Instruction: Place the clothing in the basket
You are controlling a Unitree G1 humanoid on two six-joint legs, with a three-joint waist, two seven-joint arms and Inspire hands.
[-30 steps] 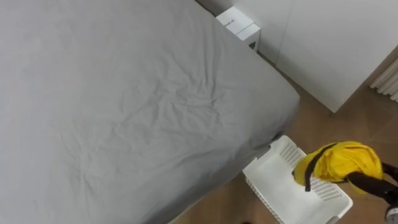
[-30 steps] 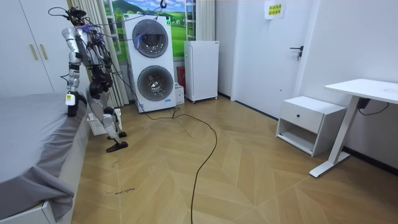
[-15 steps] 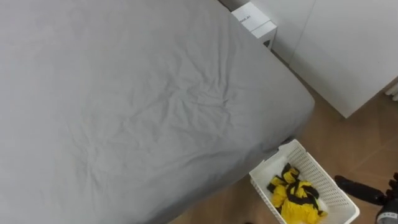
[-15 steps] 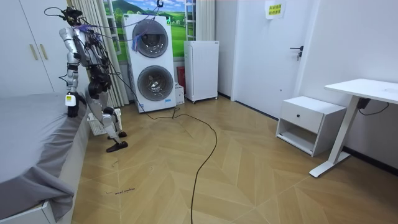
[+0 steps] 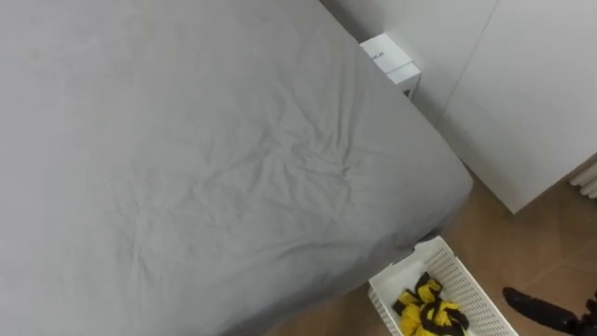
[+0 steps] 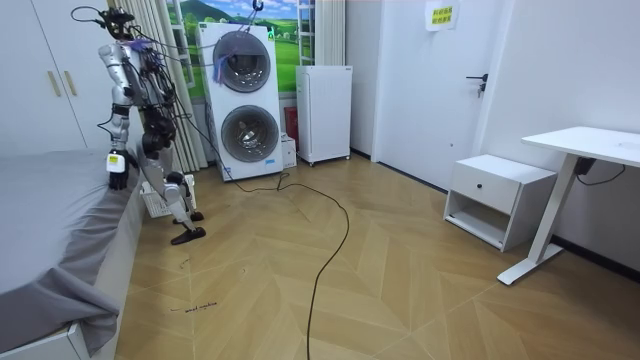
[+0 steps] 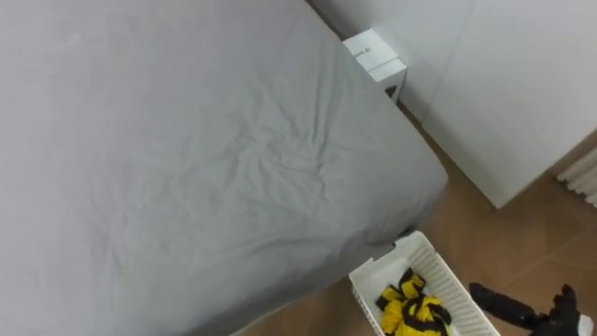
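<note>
yellow-and-black clothes (image 5: 427, 313) lie bundled inside the white basket (image 5: 464, 276), which is tucked against the grey bed (image 5: 205, 159) corner at five o'clock, seemingly for an easy drop. the right hand (image 5: 532, 302) sits clear at the basket's three o'clock; its fingers are open.

Basket (image 5: 462, 276) is chopped off by the bottom edge at 5 o'clock, clothes (image 5: 425, 314) inside partly cut too.
</note>
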